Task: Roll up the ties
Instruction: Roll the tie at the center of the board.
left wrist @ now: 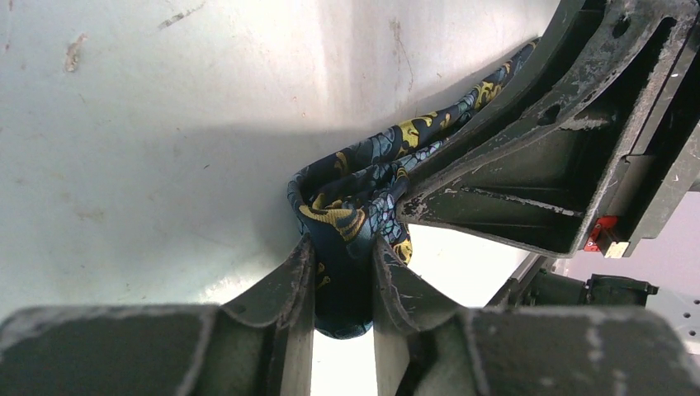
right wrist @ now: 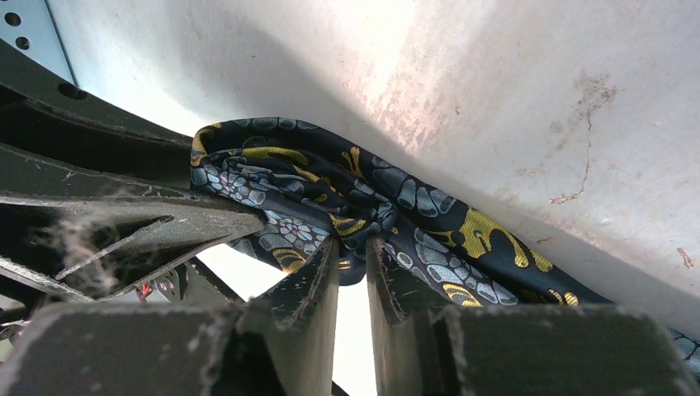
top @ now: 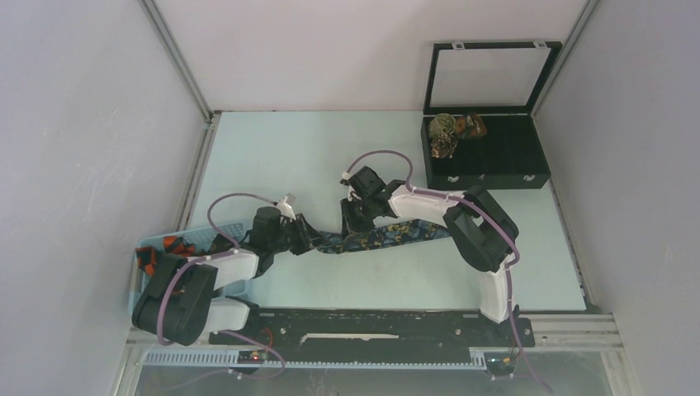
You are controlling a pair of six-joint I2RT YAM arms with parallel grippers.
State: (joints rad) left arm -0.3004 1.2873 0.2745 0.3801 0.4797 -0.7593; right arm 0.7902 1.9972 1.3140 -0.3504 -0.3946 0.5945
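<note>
A dark navy tie [top: 388, 237] with yellow and blue-grey pattern lies across the middle of the table. My left gripper [top: 318, 239] is shut on its left end, which bunches between the fingers in the left wrist view [left wrist: 351, 214]. My right gripper [top: 355, 221] is shut on a fold of the same tie [right wrist: 355, 206] just beside the left one. The right gripper's fingers [left wrist: 528, 157] show close by in the left wrist view. Orange-red and black ties [top: 169, 247] lie in a bin at the left. Rolled ties [top: 450, 132] sit in the black box.
A black box [top: 495, 157] with its lid up stands at the back right. A light blue bin [top: 153, 243] sits at the left edge under my left arm. Grey walls close in on both sides.
</note>
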